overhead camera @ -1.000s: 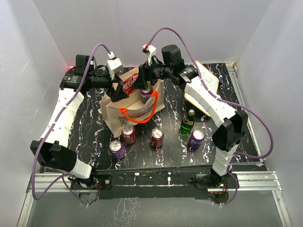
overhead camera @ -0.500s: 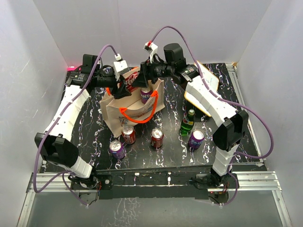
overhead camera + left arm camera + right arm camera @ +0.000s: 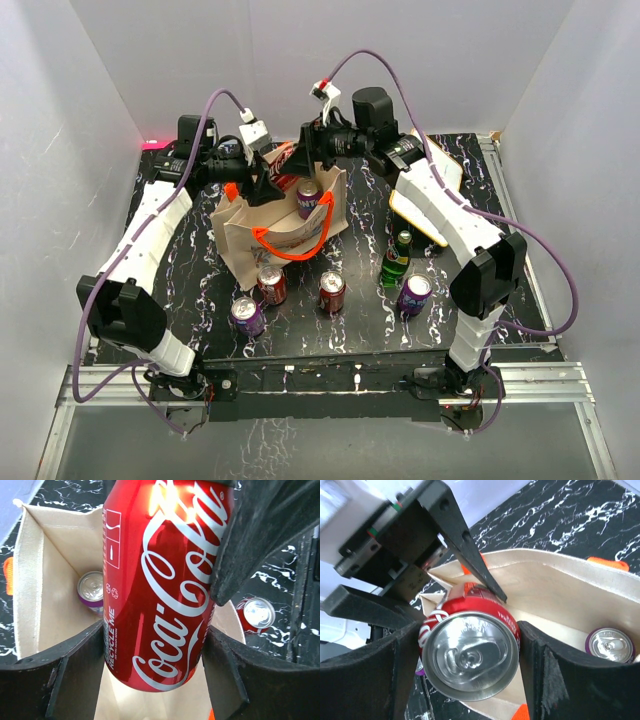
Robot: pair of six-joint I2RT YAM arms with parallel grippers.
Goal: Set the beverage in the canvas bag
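Red cola can (image 3: 160, 590) above canvas bag (image 3: 285, 232), left gripper (image 3: 152, 640) newly closed on it, right gripper (image 3: 467, 635) opening to release it

Coca-Cola can (image 3: 160, 580): metal, glossy red printed wall with a bright glare spot, smooth bare silver lid; canvas bag (image 3: 55, 585): matt beige woven cloth, fine grain, stitched hem; its handles (image 3: 607, 563): orange woven webbing, matt; purple can (image 3: 611, 645) inside the bag: shiny metal top, glossy purple wall; left gripper (image 3: 152, 655) and right gripper (image 3: 467, 665): matt black fingers, plastic look, slightly rough; surface (image 3: 180, 270): black with white marble veining, smooth, faint sheen; green bottle (image 3: 397, 262) toward its right edge: glossy translucent green, glass or plastic unclear; rail (image 3: 350, 375) along its near edge: bare pale metal; arm shells (image 3: 150, 230): white plastic, satin
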